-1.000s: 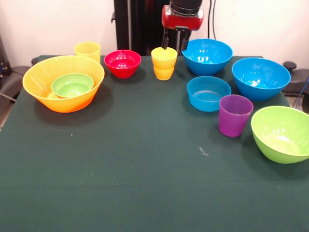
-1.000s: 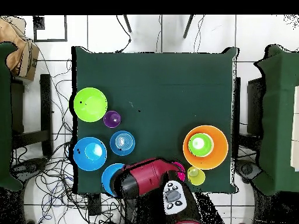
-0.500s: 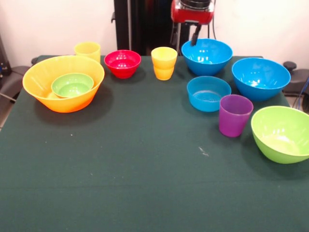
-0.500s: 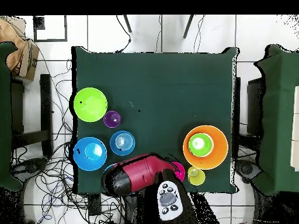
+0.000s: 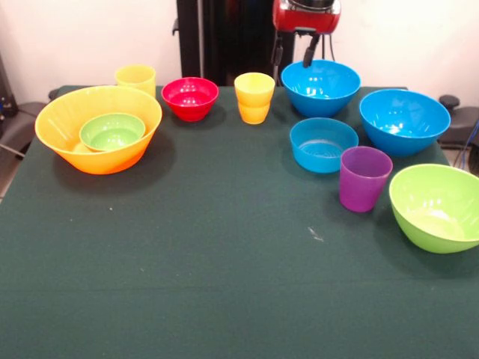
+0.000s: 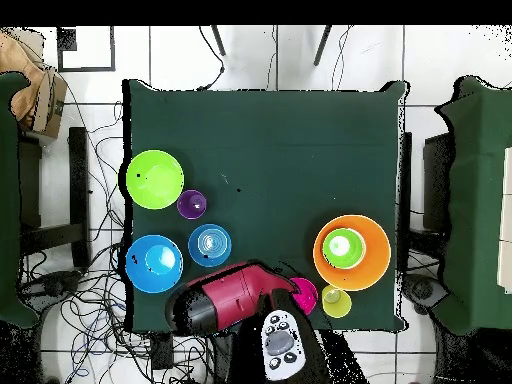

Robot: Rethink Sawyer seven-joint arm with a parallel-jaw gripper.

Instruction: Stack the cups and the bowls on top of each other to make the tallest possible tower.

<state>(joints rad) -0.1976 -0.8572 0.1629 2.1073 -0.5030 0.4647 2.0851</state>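
Observation:
My gripper [image 5: 292, 57] hangs open and empty over the back rim of a large blue bowl [image 5: 320, 86]. To its left stands a yellow cup [image 5: 254, 97], then a small red bowl [image 5: 190, 97] and another yellow cup [image 5: 135, 77]. The tower is the huge orange-yellow bowl [image 5: 97, 127] with a small green bowl [image 5: 112, 131] inside it. On the right are a second large blue bowl [image 5: 404, 120], a shallow blue bowl [image 5: 323, 143], a purple cup [image 5: 364, 178] and a lime green bowl [image 5: 438, 206].
In the overhead view my red arm [image 6: 225, 300] covers the back blue bowl and the nearer yellow cup. The orange-yellow bowl [image 6: 352, 252], red bowl [image 6: 303, 295] and lime green bowl [image 6: 155, 179] show on the dark green table [image 6: 270, 150].
My gripper has risen from around the middle yellow cup and shifted right, in the front view, over the back blue bowl. The cup stays where it was.

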